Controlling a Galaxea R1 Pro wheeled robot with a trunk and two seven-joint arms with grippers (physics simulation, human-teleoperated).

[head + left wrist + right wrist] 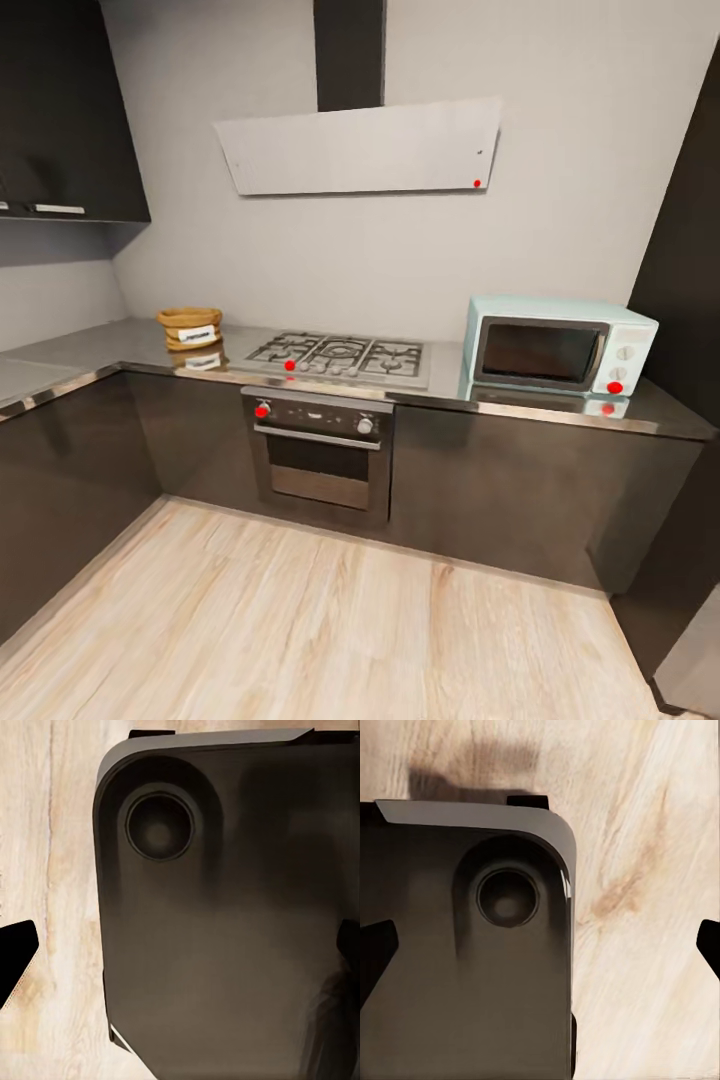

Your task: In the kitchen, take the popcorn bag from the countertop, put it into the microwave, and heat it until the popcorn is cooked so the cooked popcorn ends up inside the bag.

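Kitchen stock, as you face it:

- Desk: grey steel, L-shaped, over dark cabinets.
- Popcorn bag: tan, white label, upright near the desk's inner corner, just beside the hob.
- Microwave: mint-blue, door shut, at the desk's right end, well apart from the bag.
- Oven: under the hob.
- Left claw: your fingertips spread wide, empty, over the robot's dark base and wood floor.
- Right claw: likewise spread, empty.
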